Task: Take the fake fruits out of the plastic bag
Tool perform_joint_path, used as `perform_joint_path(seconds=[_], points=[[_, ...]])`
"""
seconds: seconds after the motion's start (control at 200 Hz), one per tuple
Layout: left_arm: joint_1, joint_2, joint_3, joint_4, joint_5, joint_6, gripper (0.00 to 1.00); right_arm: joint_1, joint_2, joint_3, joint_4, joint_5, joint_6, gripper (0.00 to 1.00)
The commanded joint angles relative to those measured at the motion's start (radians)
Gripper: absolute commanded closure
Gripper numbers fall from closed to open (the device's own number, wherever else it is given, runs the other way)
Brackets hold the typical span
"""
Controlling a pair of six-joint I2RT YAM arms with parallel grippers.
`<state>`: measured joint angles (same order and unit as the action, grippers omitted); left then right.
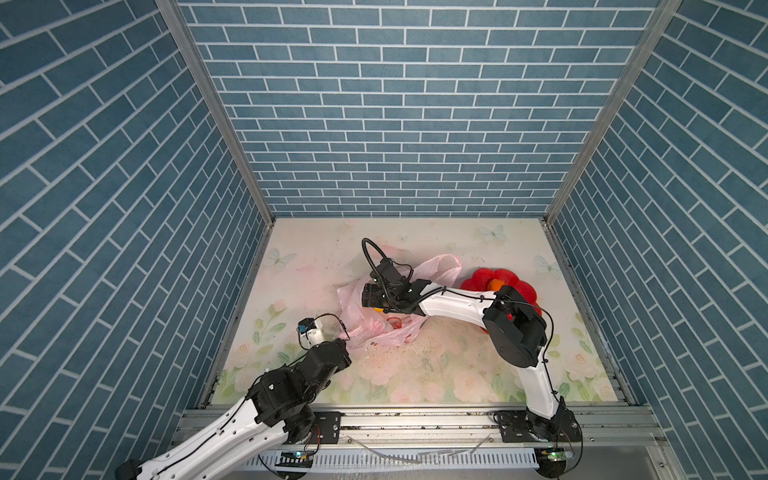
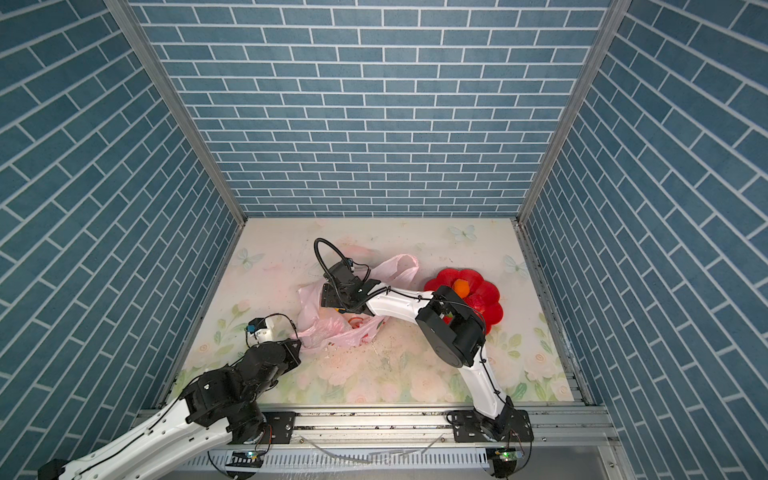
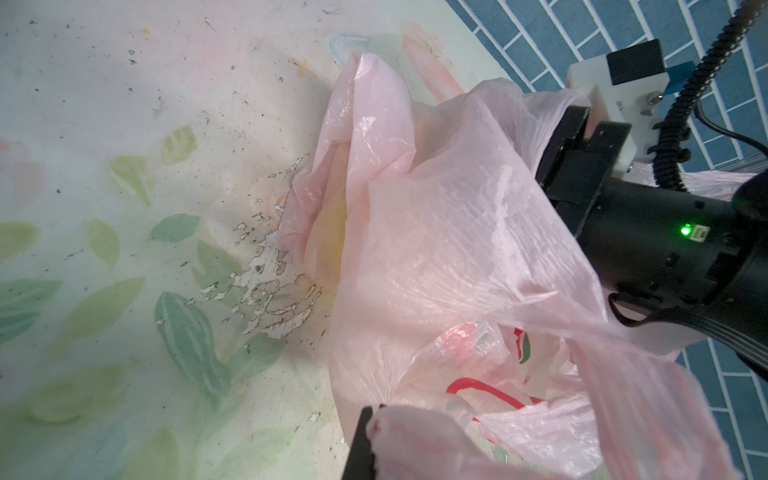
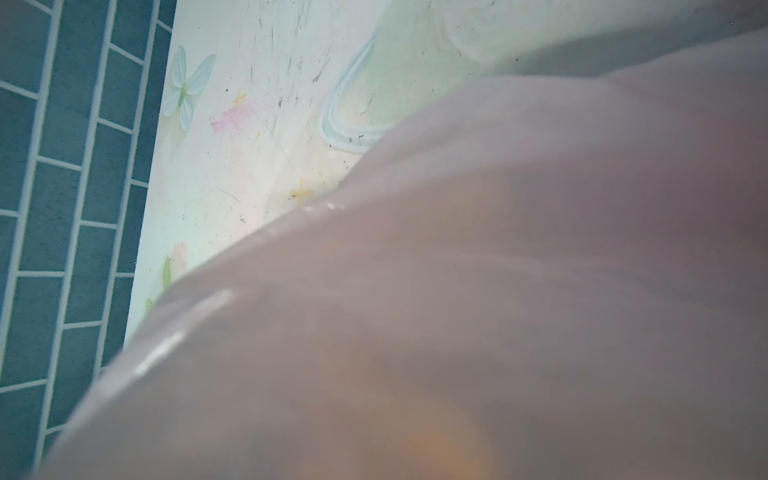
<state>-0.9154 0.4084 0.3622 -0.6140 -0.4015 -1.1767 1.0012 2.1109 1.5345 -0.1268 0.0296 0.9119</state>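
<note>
The pale-pink plastic bag [image 1: 365, 326] [image 2: 328, 330] lies crumpled mid-table. My left gripper [image 1: 344, 334] [image 2: 298, 336] is shut on a bunched piece of its near edge; in the left wrist view pink film wraps the gripper [image 3: 376, 409]. My right gripper [image 1: 365, 297] [image 2: 325, 297] reaches into the bag's mouth, fingers hidden by the film. The bag [image 4: 498, 291] covers the right wrist view, with a blurred yellow-orange glow behind it. A yellow fruit [image 3: 332, 232] shows faintly through the bag [image 3: 436, 249]. A small orange piece [image 1: 494, 284] [image 2: 460, 286] sits on the plate.
The red flower-shaped plate [image 1: 521, 282] [image 2: 492, 293] lies right of the bag, partly under my right arm's elbow. Blue brick walls close in three sides. A metal rail [image 1: 415, 419] runs along the front. The floral mat has a flaked patch [image 3: 270, 291] beside the bag.
</note>
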Motion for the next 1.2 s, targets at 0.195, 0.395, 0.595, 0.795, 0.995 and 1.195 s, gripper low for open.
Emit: perform_joint_path(seconds=[0.195,0.395,0.595,0.795,0.995,1.195], points=[[-0.004,-0.013,0.025,-0.033,0.003,0.017,1.0,-0.013,0.039,0.072,-0.013,0.01,0.024,0.27],[-0.003,-0.013,0.027,-0.035,0.015,0.017,1.0,-0.021,0.06,0.094,-0.016,0.01,0.024,0.27],[-0.004,-0.015,0.03,-0.043,0.025,0.016,1.0,-0.026,0.075,0.117,-0.02,0.009,0.024,0.28],[-0.004,-0.021,0.034,-0.055,0.031,0.017,1.0,-0.029,0.115,0.143,-0.036,0.015,0.022,0.28],[-0.004,-0.04,0.029,-0.064,0.03,0.014,1.0,-0.029,0.132,0.164,-0.051,0.019,0.021,0.28],[-0.004,-0.045,0.027,-0.068,0.036,0.014,1.0,-0.03,0.146,0.176,-0.058,0.025,0.021,0.28]])
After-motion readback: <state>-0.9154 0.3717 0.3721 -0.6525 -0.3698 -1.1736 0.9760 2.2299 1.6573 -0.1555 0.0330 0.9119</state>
